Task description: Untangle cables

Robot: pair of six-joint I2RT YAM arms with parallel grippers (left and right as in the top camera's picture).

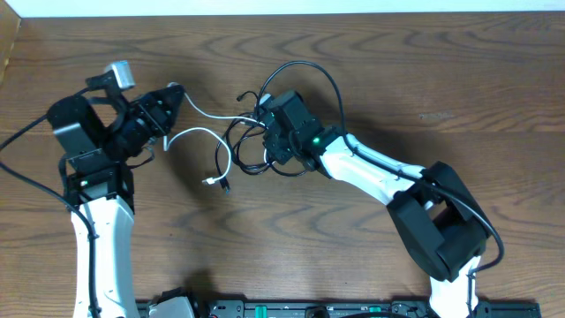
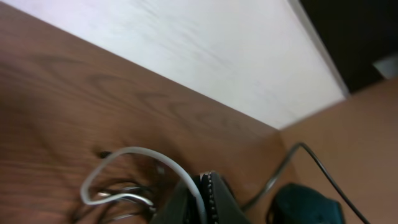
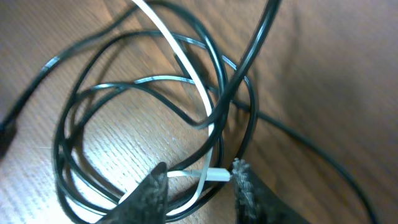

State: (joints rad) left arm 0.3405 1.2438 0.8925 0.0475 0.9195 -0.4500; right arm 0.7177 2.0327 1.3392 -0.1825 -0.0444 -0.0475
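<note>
The white cable runs from my left gripper across to the coil of black cable at the table's middle, and one white plug end lies loose in front. In the left wrist view my left gripper is shut on the white cable, which arcs away to the left. My right gripper sits over the black coil. In the right wrist view it stands open low over the black loops, with a white plug lying between its fingers and touching the right pad.
A long black loop arches behind the right wrist. The wooden table stretches right and back to a white wall edge. The arm bases and a black rail line the front edge.
</note>
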